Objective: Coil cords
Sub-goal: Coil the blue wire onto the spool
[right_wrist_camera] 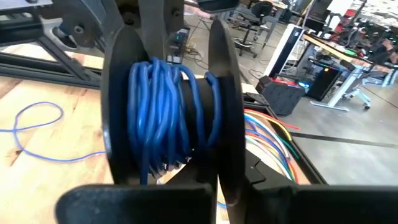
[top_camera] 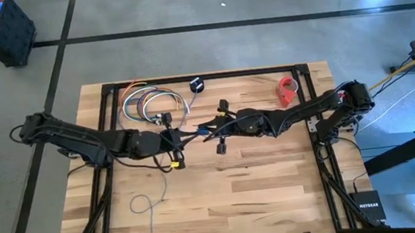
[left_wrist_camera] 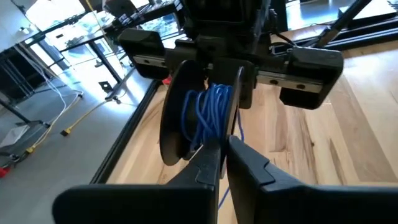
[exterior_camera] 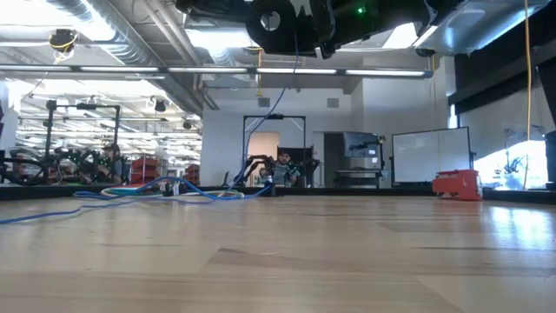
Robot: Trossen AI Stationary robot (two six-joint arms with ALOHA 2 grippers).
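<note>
Both hands met above the middle of the table (top_camera: 276, 171), where a black spool (right_wrist_camera: 171, 106) wound with blue cord (right_wrist_camera: 163, 109) sat gripped in the right hand (right_wrist_camera: 202, 158). The left hand (left_wrist_camera: 225, 146) was closed on the rim of the spool, and the loose end (top_camera: 148, 202) trailed toward the table's front-left corner

Workshop-lab: my butcher-block table (top_camera: 224, 193) on concrete floor (top_camera: 184, 48); far off, exposed ceiling ducts (exterior_camera: 78, 13), whiteboard (exterior_camera: 421, 156), workbenches (exterior_camera: 52, 165), seated person (exterior_camera: 283, 167).
</note>
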